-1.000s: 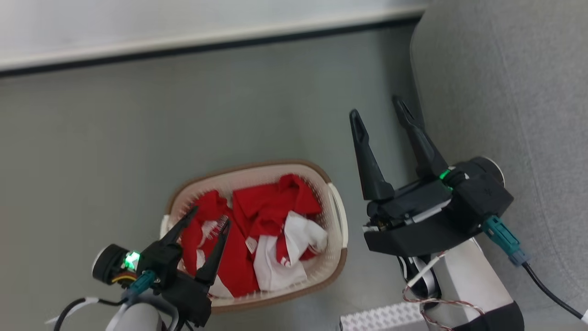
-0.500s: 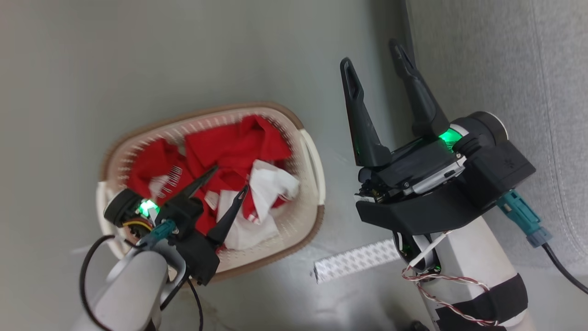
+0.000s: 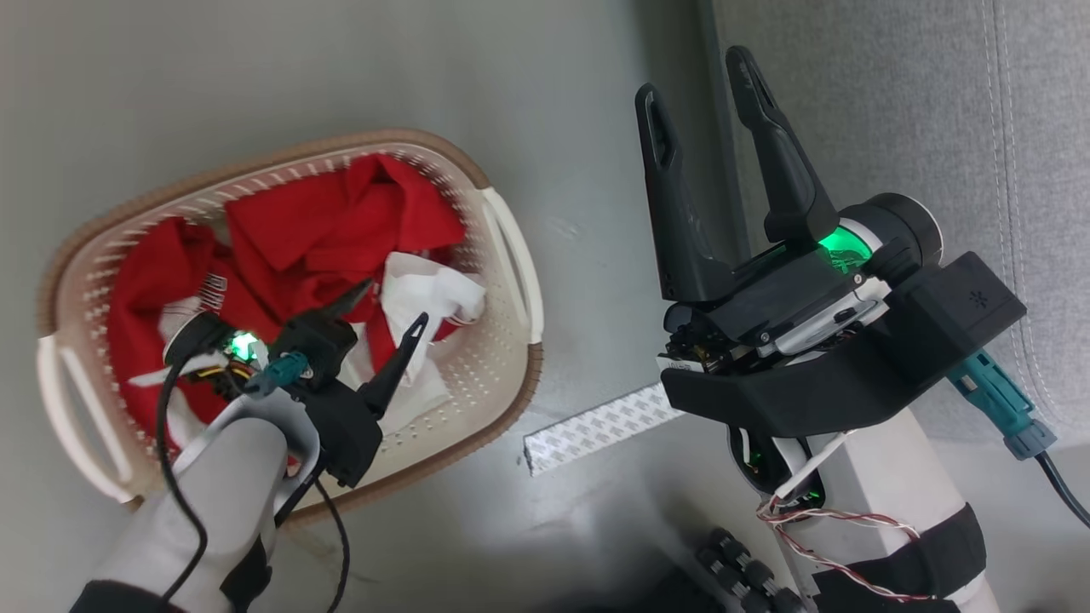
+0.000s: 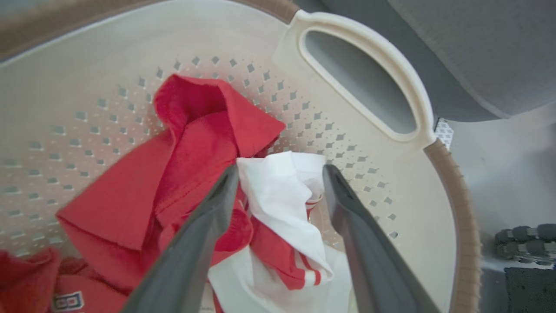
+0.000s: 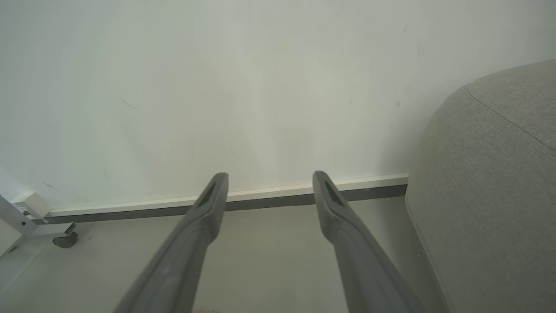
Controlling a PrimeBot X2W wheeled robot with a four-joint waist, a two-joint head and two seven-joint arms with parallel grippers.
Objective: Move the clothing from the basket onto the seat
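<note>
I see grey floor (image 3: 255, 68) carrying basket (image 3: 477, 383) at left, white patterned strip (image 3: 596, 426) flat just beside it, and seat (image 3: 894, 102) meeting floor at right.

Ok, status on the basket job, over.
Left gripper open, straddling clothing in basket. Right gripper open, empty, by seat. Nothing grasped yet; no obstruction seen.

Floor (image 3: 255, 68): smooth grey, faint sheen. Wall (image 5: 217, 87): plain off-white, lightly scuffed. Skirting board (image 5: 269, 193): white over a dark strip at the wall's foot. Sofa (image 5: 499, 195): grey woven fabric, stitched seams, rounded corner. Patterned strip (image 3: 596, 426): white, flat on the floor.
</note>
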